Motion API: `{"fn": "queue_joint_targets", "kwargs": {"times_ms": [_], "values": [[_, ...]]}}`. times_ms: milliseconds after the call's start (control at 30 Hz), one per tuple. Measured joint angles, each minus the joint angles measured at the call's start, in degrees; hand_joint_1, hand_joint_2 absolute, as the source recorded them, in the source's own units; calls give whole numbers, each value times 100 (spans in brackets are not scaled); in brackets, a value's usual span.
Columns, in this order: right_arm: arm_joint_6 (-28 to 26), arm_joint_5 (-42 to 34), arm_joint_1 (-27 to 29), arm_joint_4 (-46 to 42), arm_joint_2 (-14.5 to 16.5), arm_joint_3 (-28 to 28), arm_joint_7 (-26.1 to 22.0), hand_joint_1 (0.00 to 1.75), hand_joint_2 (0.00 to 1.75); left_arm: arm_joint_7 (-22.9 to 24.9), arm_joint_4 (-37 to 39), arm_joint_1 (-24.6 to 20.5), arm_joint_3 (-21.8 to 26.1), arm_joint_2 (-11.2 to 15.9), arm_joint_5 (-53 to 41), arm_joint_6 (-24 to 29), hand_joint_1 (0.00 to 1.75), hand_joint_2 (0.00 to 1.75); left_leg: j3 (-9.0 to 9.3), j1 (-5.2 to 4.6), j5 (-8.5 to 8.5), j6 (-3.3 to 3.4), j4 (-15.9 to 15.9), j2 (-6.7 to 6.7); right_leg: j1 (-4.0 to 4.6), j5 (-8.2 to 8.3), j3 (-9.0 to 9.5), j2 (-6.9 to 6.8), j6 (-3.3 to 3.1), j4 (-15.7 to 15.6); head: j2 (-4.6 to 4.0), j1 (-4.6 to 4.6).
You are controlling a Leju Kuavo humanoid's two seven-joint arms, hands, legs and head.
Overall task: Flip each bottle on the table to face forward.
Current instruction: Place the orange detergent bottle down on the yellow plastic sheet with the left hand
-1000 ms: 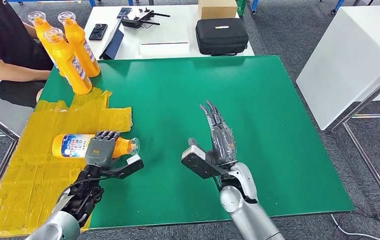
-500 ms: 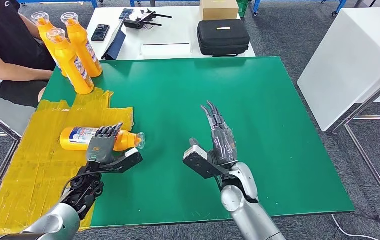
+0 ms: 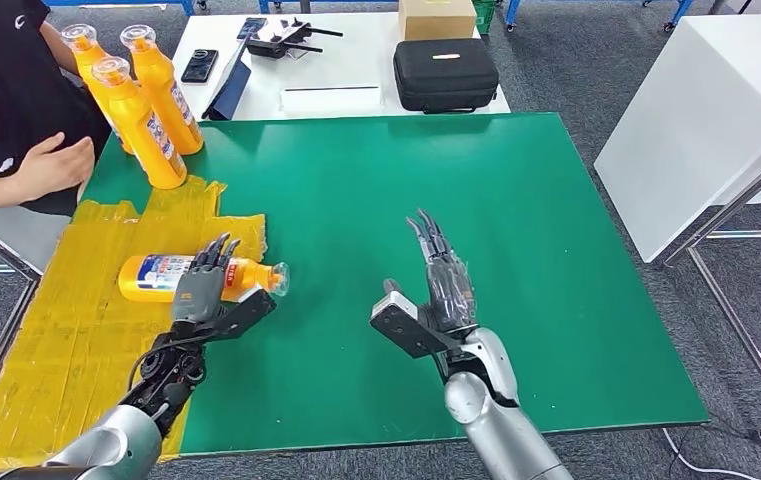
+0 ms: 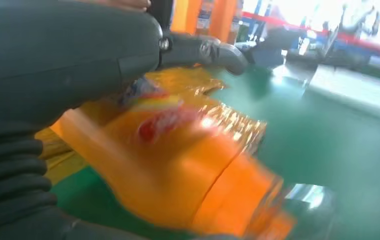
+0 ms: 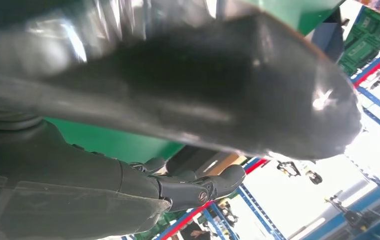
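At the left of the head view you see one orange bottle [image 3: 171,277] lying on its side on the yellow sheet, its blue-and-white label up and its clear cap pointing right onto the green. In the upper left, three more orange bottles [image 3: 142,110] stand upright together with clear caps.

A lying bottle [image 3: 161,277] rests on the taped sheet [image 3: 66,340] at the mat's [image 3: 516,250] left edge, cap toward the mat; three upright bottles [image 3: 141,105] cluster at the mat's far-left corner beside a seated person [image 3: 1,90]; behind the mat, a table [image 3: 356,75] bears a case [image 3: 445,72], a box [image 3: 437,17] and a phone [image 3: 197,65]
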Motion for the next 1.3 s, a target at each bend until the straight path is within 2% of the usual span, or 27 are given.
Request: {"fn": "queue_joint_targets", "kwargs": {"times_ms": [100,200,267,333,400,667,767,967,1300], "values": [[12,-166,52,-5,-11,-96,-46,0,0,-699,-452,109,120,1,1264,140,0,0,-6,0,0,0,0,2,0,5,-9,1,-7,1,0,1],[18,-689,90,-10,-24,-268,-453,0,0,-1248,-1114,200,219,-1,2746,144,0,0,-10,0,0,0,0,2,0,5,-12,1,-7,1,0,-1],[12,-1257,87,-9,-5,-436,-1025,0,0,-1367,-1656,262,247,-20,3896,-364,0,0,-12,0,1,0,1,2,0,5,-15,0,-7,0,0,-1],[21,-1836,33,7,69,-635,-1597,0,0,-1270,-2073,277,223,-83,4902,-1277,0,0,-17,-1,4,3,1,-2,-1,4,-17,-3,-7,0,0,-1],[58,-2185,-80,43,181,-806,-1901,0,0,-1191,-2315,276,125,-190,5427,-2002,0,0,-23,-1,7,6,1,-5,-1,5,-17,-5,-6,0,0,0],[154,-2527,-353,182,416,-1092,-2143,0,0,-1250,-2660,277,-330,-477,5925,-2710,0,0,-25,-2,11,6,3,-1,-1,11,-25,-5,-4,0,0,-2],[262,-2574,-547,192,468,-1141,-2162,0,0,-1256,-2677,272,-653,-683,5921,-2900,0,0,-31,-2,14,6,3,-7,-1,12,-24,-12,-3,2,0,-1],[118,-2463,-821,193,591,-1234,-2106,0,0,-1270,-2683,202,-1100,-971,5914,-2731,0,0,-31,-3,14,6,3,-1,-2,13,-25,-9,-1,1,0,-1],[8,-2507,-838,316,782,-1315,-2151,0,0,-1284,-2619,209,-1234,-1001,5879,-2625,0,0,-32,0,14,5,2,0,0,12,-28,-9,-2,3,0,-1]]}}
